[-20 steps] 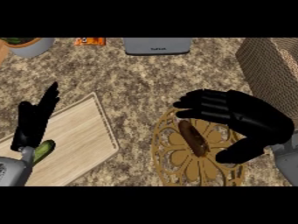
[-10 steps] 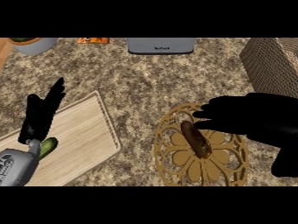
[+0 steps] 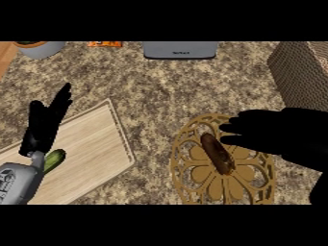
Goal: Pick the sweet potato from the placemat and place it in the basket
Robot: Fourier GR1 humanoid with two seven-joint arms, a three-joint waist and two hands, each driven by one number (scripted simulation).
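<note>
As far as I can see from the head view, the potato (image 3: 217,153) lies on the mat (image 3: 175,162), not in the basket (image 3: 309,72). It sits a bit above the mat's middle, long axis running from upper left to lower right. Right hand (image 3: 288,135) comes in from the right edge and covers the mat's right side, its fingers (image 3: 241,129) stretched out leftward and slightly apart, not curled round anything. The fingertips end just beside the potato's upper half; I can't tell whether they touch it. Nothing is pinched. The basket stands at the far right, up from the mat and apart from it, with the right hand between the two. Left hand (image 3: 47,122) shows at the left over the board (image 3: 88,144), fingers straight and pointing up, close together, holding nothing, resting. A green vegetable (image 3: 54,160) lies on the board just beside the left wrist. The board is left of the mat with a strip of counter (image 3: 166,91) between them. Along the far edge: a grey box (image 3: 179,49) in the middle, a grey bowl (image 3: 40,48) at the left, and something orange (image 3: 104,44) between those two, too small to identify.
</note>
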